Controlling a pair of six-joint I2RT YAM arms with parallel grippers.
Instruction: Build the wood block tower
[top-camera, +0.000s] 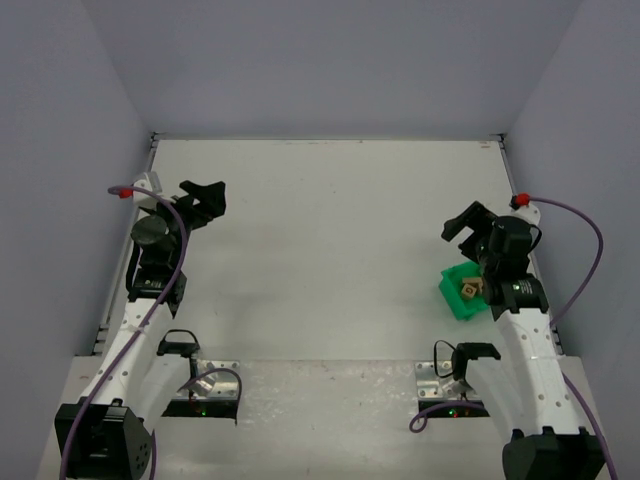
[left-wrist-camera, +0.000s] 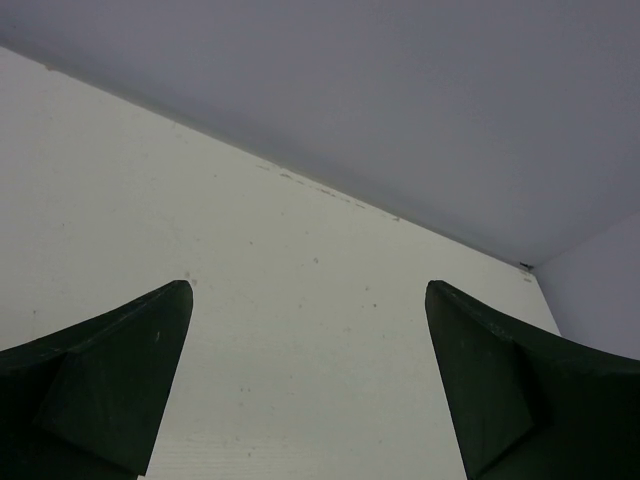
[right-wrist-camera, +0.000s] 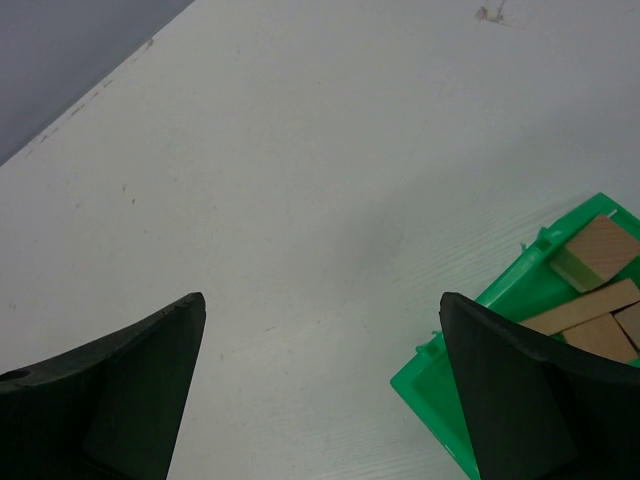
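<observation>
The wood blocks (top-camera: 470, 290) are heaped in the green bin (top-camera: 452, 300) at the right edge of the counter (top-camera: 330, 250), the longer bar laid flat and aslant. They lie just nearward of the right end effector (top-camera: 466, 222), which is judged much the nearer. It and the left end effector (top-camera: 205, 195) are spread wide; nothing is held or touched.

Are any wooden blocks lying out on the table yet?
No, the only wooden blocks in sight lie inside the green bin.
</observation>
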